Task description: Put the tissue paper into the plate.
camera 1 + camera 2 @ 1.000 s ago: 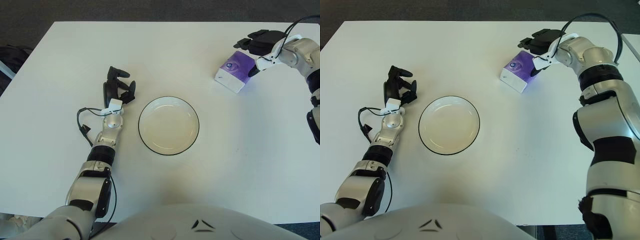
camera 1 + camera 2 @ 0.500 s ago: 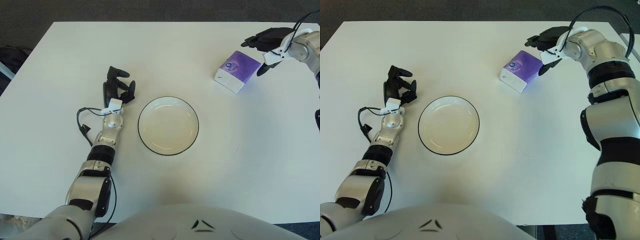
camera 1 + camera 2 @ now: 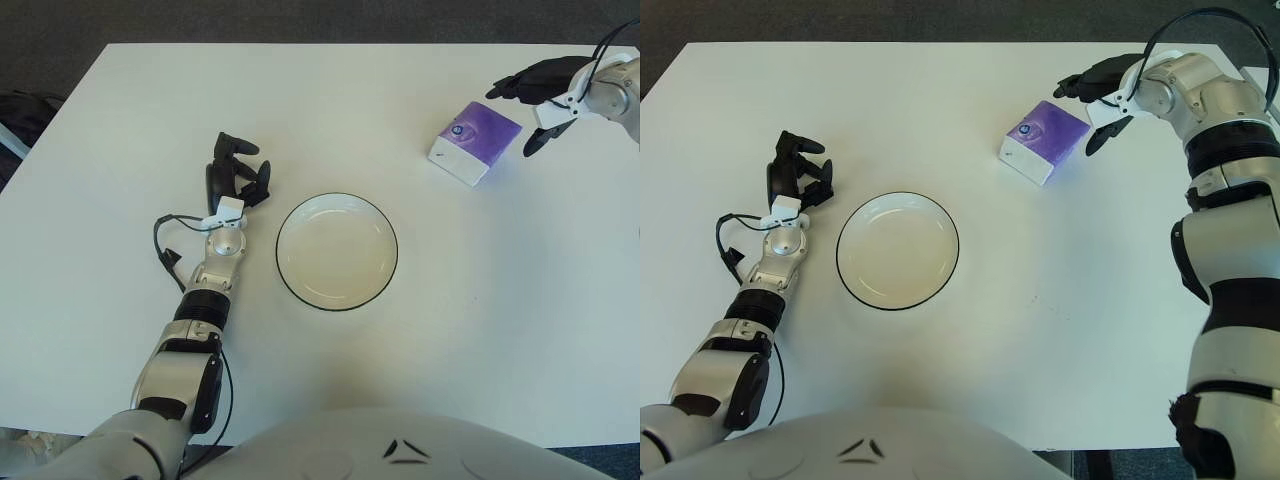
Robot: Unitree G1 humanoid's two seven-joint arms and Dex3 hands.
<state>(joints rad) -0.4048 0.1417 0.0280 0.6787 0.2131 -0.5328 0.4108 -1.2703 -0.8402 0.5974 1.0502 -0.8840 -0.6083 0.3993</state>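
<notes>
A small purple-and-white rectangular tissue paper pack (image 3: 1044, 143) lies flat on the white desk (image 3: 1060, 300), toward its far right part. The pack sits well apart from the round white plate with a thin black rim (image 3: 898, 250), which rests near the middle of the desk with nothing in it.

The right robot hand (image 3: 1102, 95) is just beside the pack, at its far right corner. Its dark fingers (image 3: 1088, 78) are spread: two reach out past the pack's far edge, while the thumb points down on the pack's right side. The hand holds nothing, and a narrow strip of bare desk shows between the fingers and the pack, so the two appear apart. The silver right arm (image 3: 1225, 200) runs down the right side of the view, with a black cable looping above the wrist.

The left robot hand (image 3: 235, 172) shows just to the left of the plate, apart from its rim. Its black fingers are loosely curled upward and grasp nothing. The left forearm (image 3: 205, 300) stretches back toward the robot's body, with a thin black cable curling beside it.
</notes>
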